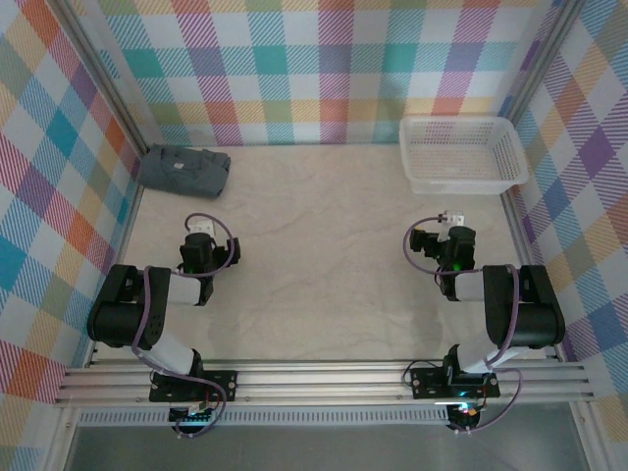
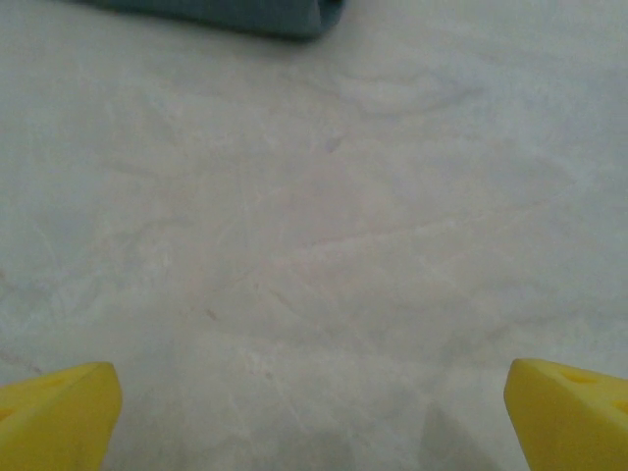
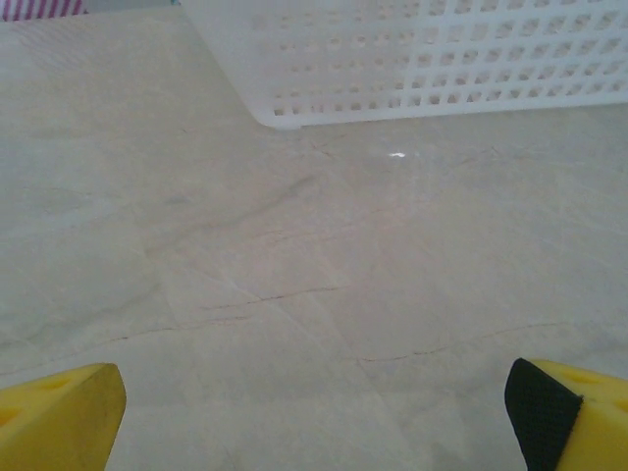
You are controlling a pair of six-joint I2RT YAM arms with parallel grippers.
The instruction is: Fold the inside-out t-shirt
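The main risk is the corner. The t-shirt point(image 1: 183, 169) lies at about 10 o'clock on the table point(image 1: 314, 265), close to the left wall. A gripper coming in low could shove the cloth against the wall instead of getting under an edge. Because the cloth is soft and layered, a pinch may also catch several layers at once and drag the whole bundle rather than one flap. The right arm is well apart from the t-shirt, so a reach across would bring it near the left arm.

The left gripper point(image 2: 314, 422) is released, its yellow fingers spread wide over bare table, with a dark edge of the t-shirt at 12 o'clock in its wrist view. The right gripper point(image 3: 314, 422) is likewise spread and empty, facing the white basket point(image 1: 461, 157) at 2 o'clock.

The t-shirt is dark slate-grey and gathered into a compact, roughly rectangular bundle. From overhead I cannot tell whether it is neatly folded or merely bunched.
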